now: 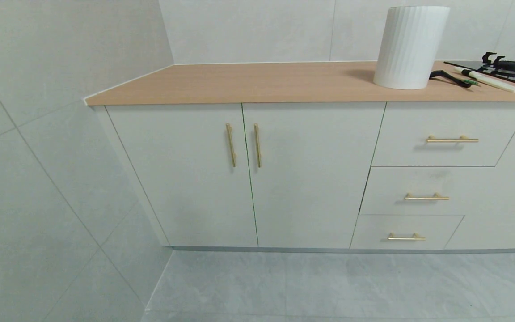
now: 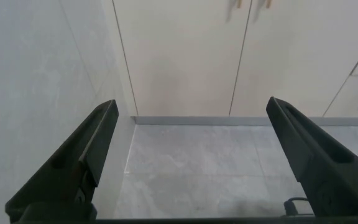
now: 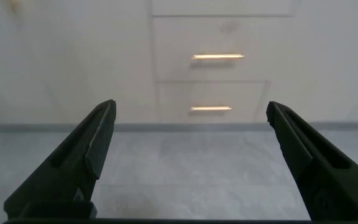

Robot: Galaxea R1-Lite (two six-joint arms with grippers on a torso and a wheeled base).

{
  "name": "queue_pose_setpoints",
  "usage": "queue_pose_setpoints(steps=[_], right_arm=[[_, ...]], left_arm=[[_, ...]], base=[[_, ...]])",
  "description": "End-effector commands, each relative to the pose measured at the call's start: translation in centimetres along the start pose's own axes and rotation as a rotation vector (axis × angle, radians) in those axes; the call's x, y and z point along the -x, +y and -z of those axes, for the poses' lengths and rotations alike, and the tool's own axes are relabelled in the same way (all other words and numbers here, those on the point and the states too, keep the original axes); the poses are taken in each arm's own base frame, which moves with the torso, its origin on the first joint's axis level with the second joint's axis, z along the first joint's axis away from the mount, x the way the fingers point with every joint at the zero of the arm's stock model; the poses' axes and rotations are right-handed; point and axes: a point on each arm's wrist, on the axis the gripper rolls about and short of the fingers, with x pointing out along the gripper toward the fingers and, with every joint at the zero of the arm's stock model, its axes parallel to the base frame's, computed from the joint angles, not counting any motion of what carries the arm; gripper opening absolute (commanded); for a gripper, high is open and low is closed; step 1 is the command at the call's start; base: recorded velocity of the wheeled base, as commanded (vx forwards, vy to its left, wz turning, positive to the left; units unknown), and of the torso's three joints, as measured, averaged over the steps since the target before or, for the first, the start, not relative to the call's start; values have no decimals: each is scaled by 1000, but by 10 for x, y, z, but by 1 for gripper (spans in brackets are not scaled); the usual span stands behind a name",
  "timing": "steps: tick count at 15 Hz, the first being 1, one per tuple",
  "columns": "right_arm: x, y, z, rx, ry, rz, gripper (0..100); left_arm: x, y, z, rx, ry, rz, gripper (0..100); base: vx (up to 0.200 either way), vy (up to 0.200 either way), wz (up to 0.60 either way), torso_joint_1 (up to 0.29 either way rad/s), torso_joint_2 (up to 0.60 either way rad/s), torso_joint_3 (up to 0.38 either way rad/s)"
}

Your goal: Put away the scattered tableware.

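Note:
On the wooden countertop [image 1: 248,82] at the right lie a black-handled utensil [image 1: 449,77] and a white-handled utensil with a green band [image 1: 487,81]. A tall white ribbed container [image 1: 409,47] stands just left of them. My left gripper [image 2: 191,124] is open, low above the grey floor in front of the cabinet doors. My right gripper [image 3: 191,124] is open too, low and facing the drawer fronts. Neither holds anything.
A black stove grate [image 1: 514,67] sits at the counter's far right. Below the counter are two cabinet doors with gold handles [image 1: 244,145] and three drawers [image 1: 452,139]. A tiled wall [image 1: 38,156] closes the left side. Grey floor [image 1: 329,286] lies in front.

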Motion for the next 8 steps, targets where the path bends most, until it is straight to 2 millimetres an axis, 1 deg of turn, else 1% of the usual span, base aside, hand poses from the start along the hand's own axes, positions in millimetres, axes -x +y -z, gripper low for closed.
queue_pose_setpoints(steps=[1, 8], right_arm=[[0, 0, -1, -2, -9, -1, 100], [0, 0, -1, -3, -9, -1, 100]], left_arm=[[0, 0, 0, 1, 2, 0, 100], [0, 0, 0, 1, 2, -2, 100]], base=[[0, 0, 0, 0, 0, 0], [0, 0, 0, 0, 0, 0]])
